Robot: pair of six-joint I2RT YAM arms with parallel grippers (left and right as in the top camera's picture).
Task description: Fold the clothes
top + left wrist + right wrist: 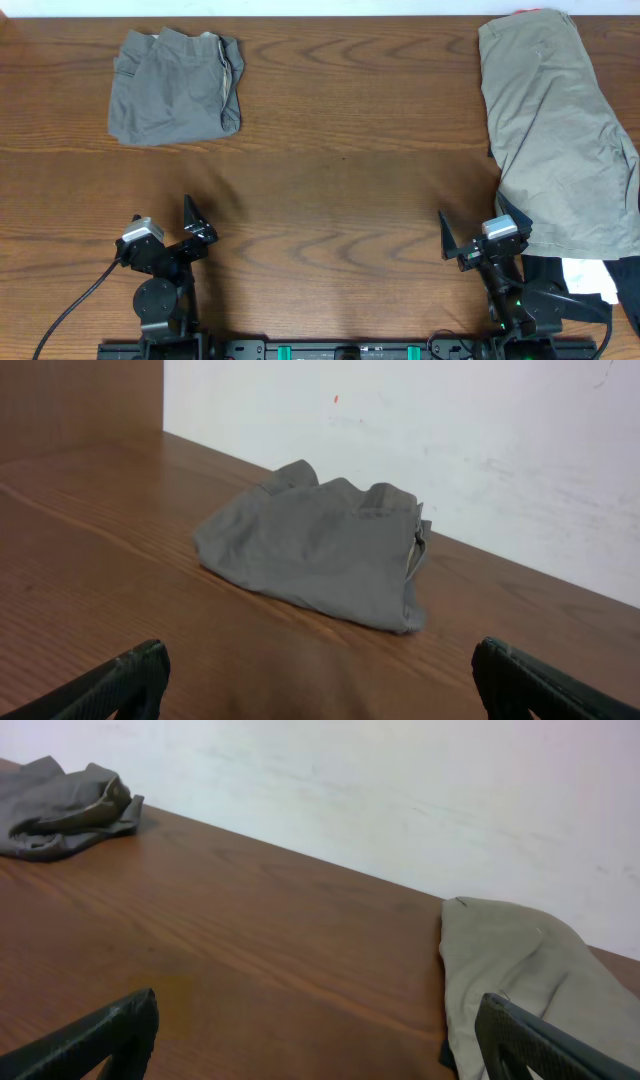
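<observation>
Folded grey shorts point(175, 85) lie at the far left of the table; they also show in the left wrist view point(320, 545) and far left in the right wrist view point(65, 805). Khaki-beige shorts point(560, 130) lie spread along the right edge, also in the right wrist view point(530, 980). A black garment with a white patch point(590, 278) lies under their near end. My left gripper point(205, 228) is open and empty at the near left point(320, 685). My right gripper point(478, 236) is open and empty, just beside the khaki shorts point(320, 1040).
The wooden table point(340, 170) runs between the two piles. A white wall point(450, 440) stands behind the far edge. The arm bases and a cable point(70, 300) sit at the near edge.
</observation>
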